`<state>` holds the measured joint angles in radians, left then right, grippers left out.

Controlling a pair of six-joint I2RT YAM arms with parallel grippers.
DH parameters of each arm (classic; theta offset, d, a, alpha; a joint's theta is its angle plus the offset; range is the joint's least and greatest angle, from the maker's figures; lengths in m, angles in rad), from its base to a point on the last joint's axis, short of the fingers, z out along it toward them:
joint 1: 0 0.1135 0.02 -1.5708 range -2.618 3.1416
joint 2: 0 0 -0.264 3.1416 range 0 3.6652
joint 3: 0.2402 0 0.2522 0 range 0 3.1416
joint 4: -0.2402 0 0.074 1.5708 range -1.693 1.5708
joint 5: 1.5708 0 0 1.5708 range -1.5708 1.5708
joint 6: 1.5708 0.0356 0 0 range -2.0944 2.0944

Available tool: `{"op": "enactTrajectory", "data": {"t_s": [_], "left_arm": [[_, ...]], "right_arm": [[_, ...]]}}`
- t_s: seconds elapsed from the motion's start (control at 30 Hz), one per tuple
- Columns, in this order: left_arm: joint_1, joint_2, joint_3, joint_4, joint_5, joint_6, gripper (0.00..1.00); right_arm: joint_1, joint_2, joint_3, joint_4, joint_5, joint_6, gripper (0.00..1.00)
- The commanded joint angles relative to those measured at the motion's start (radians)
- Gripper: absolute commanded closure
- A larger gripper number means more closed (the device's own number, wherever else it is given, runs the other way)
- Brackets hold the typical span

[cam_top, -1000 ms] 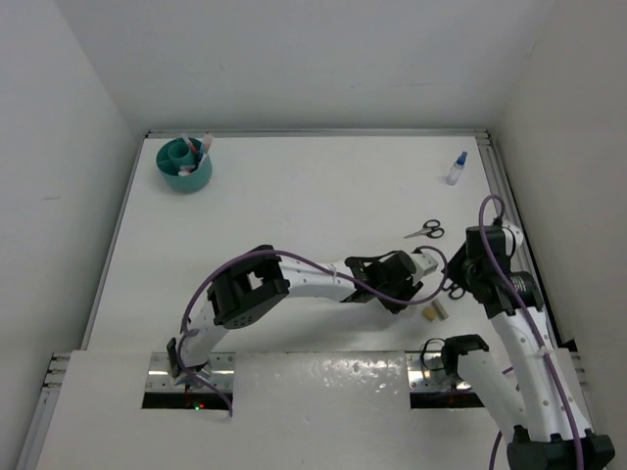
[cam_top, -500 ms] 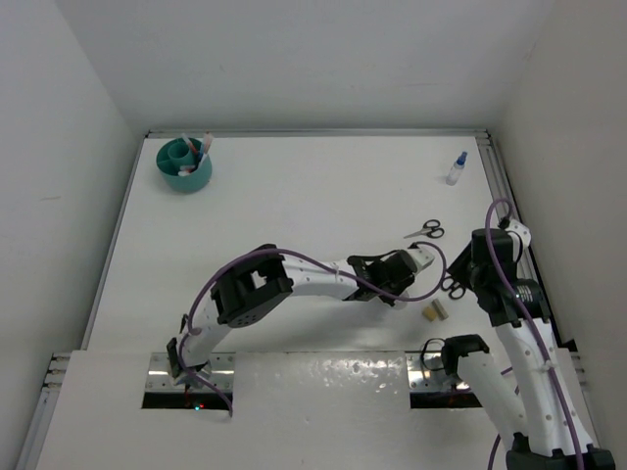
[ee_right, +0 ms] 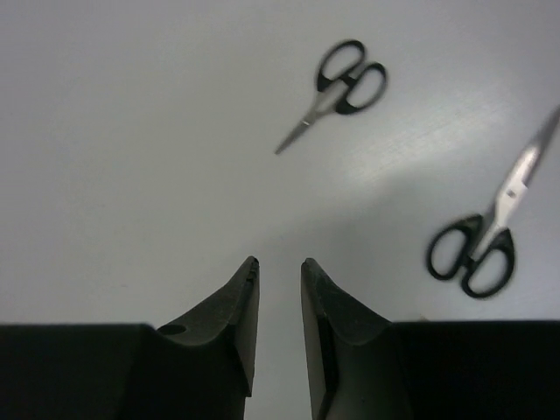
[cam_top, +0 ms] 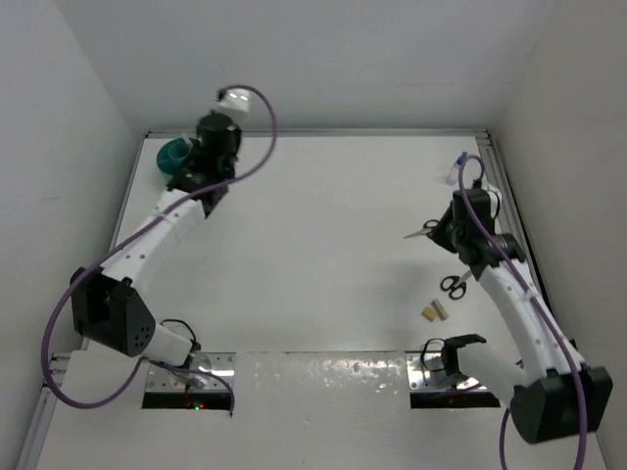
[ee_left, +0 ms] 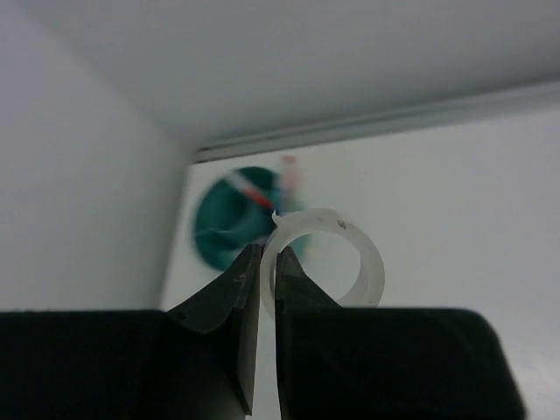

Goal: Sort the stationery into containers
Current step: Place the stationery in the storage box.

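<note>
1. Two claws are working at once. The step in hand, as I judge it, is carrying the white tape ring (ee_left: 369,267) to the round teal desk pot (ee_left: 219,232).
2. The left claw (ee_left: 261,262) is clenching the ring's wall between its tips. It is holding the ring on edge in the air, near the pot and raised above its rim. In the wrist view the pot is showing just behind the ring.
3. Thin pens (ee_left: 249,188) are already standing in the pot, too blurred to count.
4. The right claw (ee_right: 278,271) is hovering released, well apart from the pot across the surface (cam_top: 313,225). Its jaws are narrowly parted with nothing between them.
5. Small black-handled scissors (ee_right: 337,92) and a larger pair (ee_right: 486,236) are lying beneath that claw, apart from each other.
6. Tan blocks (cam_top: 435,311) and a blue-capped bottle (cam_top: 456,174) are also waiting far from the pot on that same side.
7. The next move is calling for the left claw to bring the ring over a compartment wide enough to take it. It should then lower the ring past the pens and dividers and let go.
8. The right claw is likely needing to drop lower and line its jaws up on one pair of scissors.
</note>
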<state>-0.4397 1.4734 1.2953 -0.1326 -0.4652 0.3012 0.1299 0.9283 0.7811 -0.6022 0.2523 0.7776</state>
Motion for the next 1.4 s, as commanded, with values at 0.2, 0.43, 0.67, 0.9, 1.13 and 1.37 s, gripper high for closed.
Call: {"op": "enactTrajectory", "data": {"t_s": [0.2,0.43,0.67,0.9,1.13,1.37], "left_arm": [[0.511,0.157,0.272,-0.052,-0.205,0.115,1.00],[0.673,0.369,0.406,-0.062,-0.077,0.064,1.00],[0.771,0.412,0.393,-0.017,0.224,0.067,1.00],[0.865,0.338,0.047,0.614,0.765,0.502,1.00],[0.831,0.436,0.151,0.701,0.809,0.513,1.00],[0.796,0.396,-0.033,0.795,0.833,0.489,1.00]], "right_arm": [[0.183,0.363,0.287,0.258,0.004,-0.083,0.78],[0.241,0.446,0.311,0.306,0.064,-0.075,0.79],[0.277,0.480,0.290,0.289,0.111,-0.049,0.79],[0.301,0.514,0.329,0.291,0.128,-0.083,0.79],[0.304,0.517,0.311,0.308,0.143,-0.052,0.79],[0.300,0.495,0.261,0.312,0.214,-0.061,0.80]]}}
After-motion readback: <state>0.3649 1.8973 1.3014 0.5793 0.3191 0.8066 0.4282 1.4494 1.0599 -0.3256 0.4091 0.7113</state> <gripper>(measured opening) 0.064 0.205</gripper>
